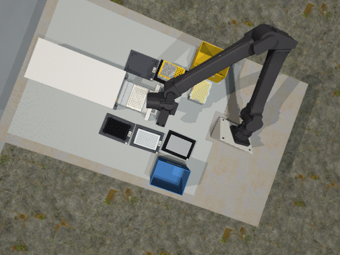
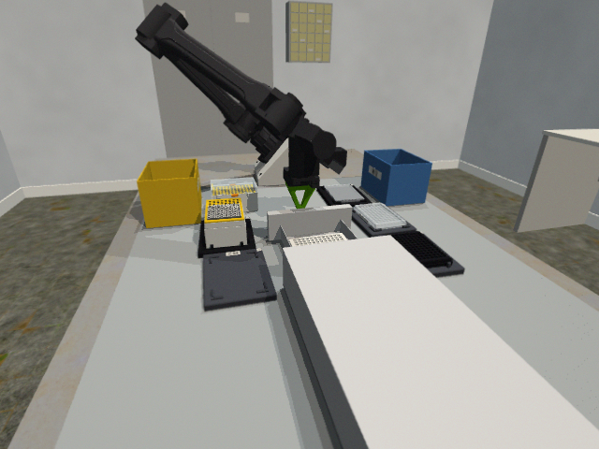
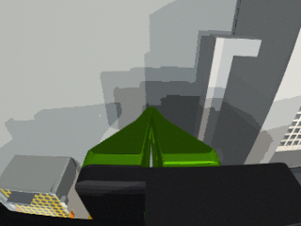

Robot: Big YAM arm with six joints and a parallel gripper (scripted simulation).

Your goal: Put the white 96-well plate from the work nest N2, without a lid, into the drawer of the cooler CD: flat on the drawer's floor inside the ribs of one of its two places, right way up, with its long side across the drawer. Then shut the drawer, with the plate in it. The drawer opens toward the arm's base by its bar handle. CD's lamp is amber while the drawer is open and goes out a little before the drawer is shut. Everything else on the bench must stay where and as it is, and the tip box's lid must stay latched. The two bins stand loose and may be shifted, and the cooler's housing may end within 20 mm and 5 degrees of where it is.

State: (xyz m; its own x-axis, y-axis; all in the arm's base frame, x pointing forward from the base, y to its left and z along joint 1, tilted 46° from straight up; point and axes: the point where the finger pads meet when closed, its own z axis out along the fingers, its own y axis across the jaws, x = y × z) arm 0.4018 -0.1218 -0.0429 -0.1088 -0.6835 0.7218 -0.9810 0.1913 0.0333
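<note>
The white 96-well plate [image 1: 136,97] lies flat in the open drawer [image 1: 128,95] of the white cooler [image 1: 74,72], long side across the drawer. It also shows in the exterior view [image 2: 319,238] and at the right edge of the wrist view [image 3: 292,132]. My gripper [image 2: 300,196] has green fingers that are shut and empty and point down. They hang just on the arm's side of the drawer's front panel [image 2: 309,218], close to its white bar handle [image 1: 147,114]. In the wrist view the fingertips [image 3: 150,113] are left of the handle [image 3: 216,82].
An empty dark nest [image 1: 141,64] and the tip box [image 1: 170,69] lie beside the drawer. The yellow bin [image 1: 206,58] and a yellow plate [image 1: 200,91] are under my forearm. A black plate [image 1: 117,128], a clear plate [image 1: 146,138], a black-framed tray [image 1: 178,144] and the blue bin [image 1: 170,175] stand on the other side.
</note>
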